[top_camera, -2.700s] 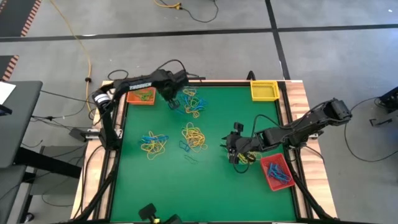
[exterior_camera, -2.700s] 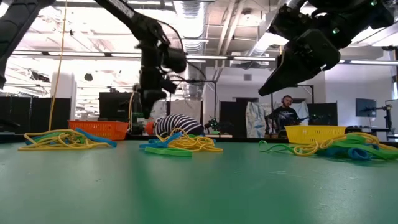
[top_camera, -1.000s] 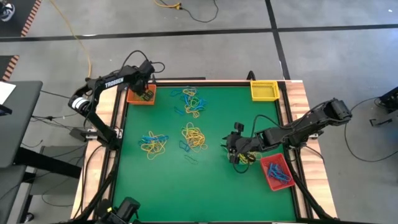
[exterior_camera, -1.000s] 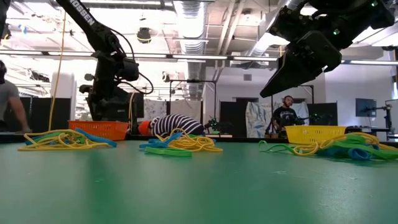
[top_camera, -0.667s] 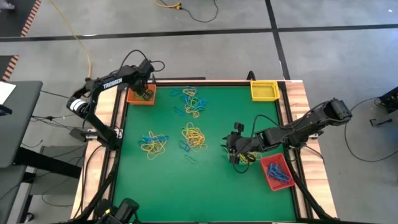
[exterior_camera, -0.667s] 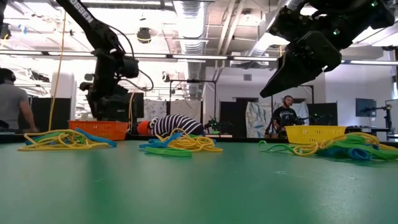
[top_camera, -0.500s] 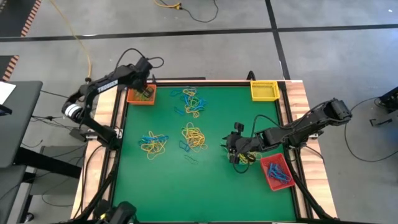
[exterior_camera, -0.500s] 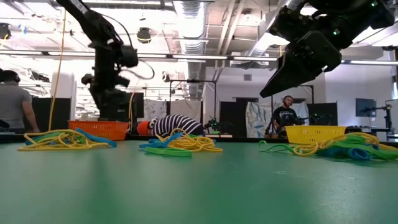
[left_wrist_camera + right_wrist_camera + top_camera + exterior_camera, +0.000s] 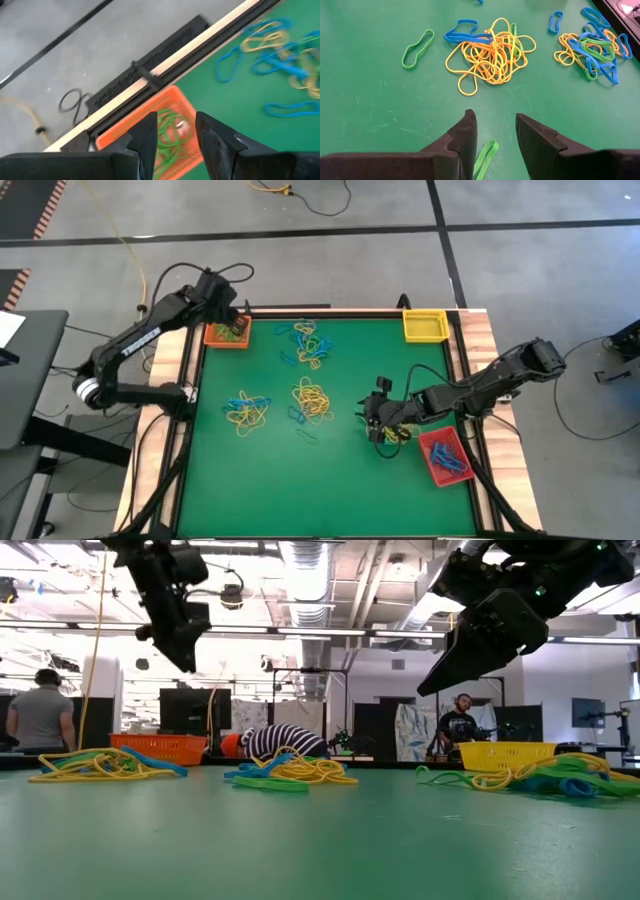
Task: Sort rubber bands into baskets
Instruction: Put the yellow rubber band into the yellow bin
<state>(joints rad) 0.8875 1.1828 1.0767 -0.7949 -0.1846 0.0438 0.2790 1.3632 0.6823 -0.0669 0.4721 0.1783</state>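
Sorting is partial: green elastic rubber bands (image 9: pixel 167 141) lie in orange plastic basket (image 9: pixel 226 336); several piles (image 9: pixel 312 399) remain; both grippers' jaws stand released, empty.

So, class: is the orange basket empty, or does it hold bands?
Not empty. The left wrist view shows green rubber bands lying inside the orange basket.

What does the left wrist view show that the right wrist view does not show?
Only the left wrist view shows the orange basket with green rubber bands inside, the table's wooden edge and the grey floor beyond it. Only the right wrist view shows the tangled yellow pile and a single green band lying apart from it. Both show the green table surface, loose blue bands and that arm's own open jaws with nothing between them.
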